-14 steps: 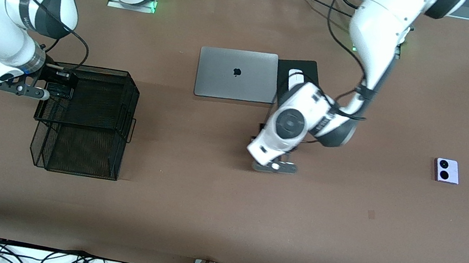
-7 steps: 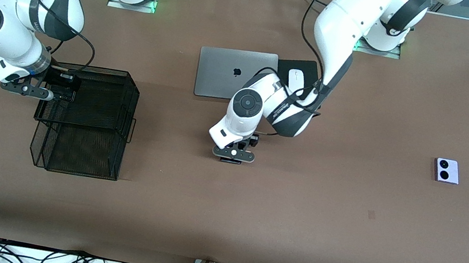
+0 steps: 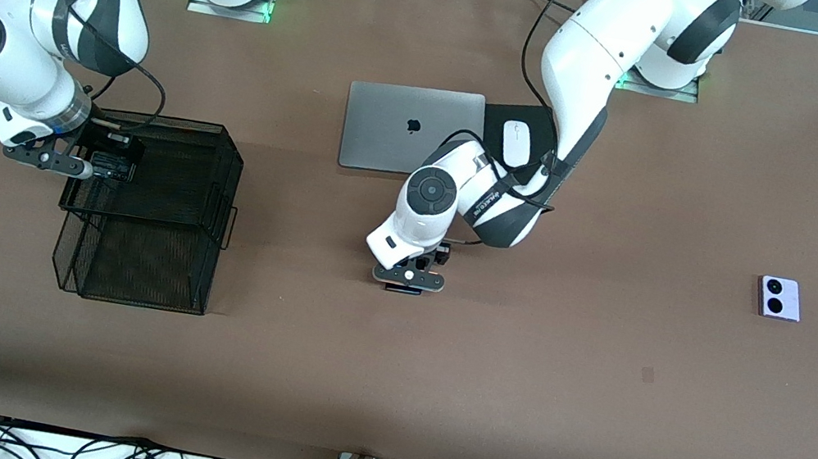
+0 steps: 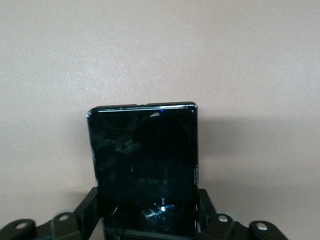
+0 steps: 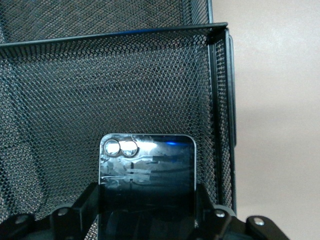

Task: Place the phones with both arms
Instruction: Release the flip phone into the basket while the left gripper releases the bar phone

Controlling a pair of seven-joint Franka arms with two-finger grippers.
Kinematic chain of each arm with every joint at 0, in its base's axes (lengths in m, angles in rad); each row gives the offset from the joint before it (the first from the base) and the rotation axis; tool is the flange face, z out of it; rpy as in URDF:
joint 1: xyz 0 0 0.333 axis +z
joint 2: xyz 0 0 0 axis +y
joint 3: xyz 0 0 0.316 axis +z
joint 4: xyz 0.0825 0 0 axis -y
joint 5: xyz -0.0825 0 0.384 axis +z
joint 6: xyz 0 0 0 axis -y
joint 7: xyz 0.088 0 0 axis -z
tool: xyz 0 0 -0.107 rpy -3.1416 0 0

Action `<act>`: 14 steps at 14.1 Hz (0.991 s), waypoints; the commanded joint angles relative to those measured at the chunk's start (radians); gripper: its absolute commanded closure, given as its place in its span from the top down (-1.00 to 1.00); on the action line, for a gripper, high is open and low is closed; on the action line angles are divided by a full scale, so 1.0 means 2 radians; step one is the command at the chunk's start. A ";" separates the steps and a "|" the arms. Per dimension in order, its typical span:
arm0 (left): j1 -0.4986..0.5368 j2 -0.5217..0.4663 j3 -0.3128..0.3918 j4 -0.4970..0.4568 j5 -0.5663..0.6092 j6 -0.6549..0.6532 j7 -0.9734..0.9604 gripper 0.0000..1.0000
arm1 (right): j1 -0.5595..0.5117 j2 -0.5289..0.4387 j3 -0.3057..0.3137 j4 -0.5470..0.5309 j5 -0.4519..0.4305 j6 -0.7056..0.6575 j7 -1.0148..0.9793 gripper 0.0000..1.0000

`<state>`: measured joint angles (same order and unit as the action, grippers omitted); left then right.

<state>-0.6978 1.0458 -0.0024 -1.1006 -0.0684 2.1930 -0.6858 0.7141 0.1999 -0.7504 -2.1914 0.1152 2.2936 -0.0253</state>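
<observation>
A long black slab phone (image 4: 144,170) stands between the 2 black fingers (image 4: 87,212) of the left gripper (image 4: 147,222), which flank its lower sides. Its glossy face carries reflections. Bare brown table (image 4: 160,50) surrounds the phone on all visible sides.

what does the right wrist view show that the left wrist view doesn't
Only the right wrist view: the black mesh basket, with a dark phone with two round lenses held over its inside by the right pincer.

Only the left wrist view: a plain black slab phone between the fingers of the left pincer, over bare brown table with no basket.

Both: a dark handset between black pincer fingers, plus some brown tabletop.
</observation>
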 commanded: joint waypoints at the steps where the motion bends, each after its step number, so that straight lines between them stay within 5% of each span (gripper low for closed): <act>1: -0.005 0.006 0.016 0.020 -0.003 -0.012 -0.024 1.00 | 0.006 -0.003 -0.007 -0.003 0.009 0.007 -0.006 0.63; 4: 0.004 -0.012 0.020 0.026 -0.003 -0.079 -0.021 1.00 | 0.006 -0.003 -0.007 -0.001 0.009 0.005 -0.006 0.98; 8: 0.048 -0.063 0.024 0.015 -0.001 -0.186 0.053 1.00 | 0.007 -0.003 -0.006 0.029 0.008 -0.005 -0.006 0.99; 10: 0.073 -0.090 0.028 -0.018 0.003 -0.227 0.090 1.00 | 0.015 0.000 -0.002 0.079 0.008 -0.061 -0.002 0.99; 14: 0.114 -0.159 0.029 -0.140 0.114 -0.227 0.144 1.00 | 0.057 0.053 0.014 0.217 0.019 -0.175 0.016 0.99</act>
<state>-0.5037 0.8407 0.0619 -1.1998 0.0841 1.7218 -0.4619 0.7829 0.2108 -0.7366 -1.9089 0.1194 2.0368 -0.0208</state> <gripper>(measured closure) 0.000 0.004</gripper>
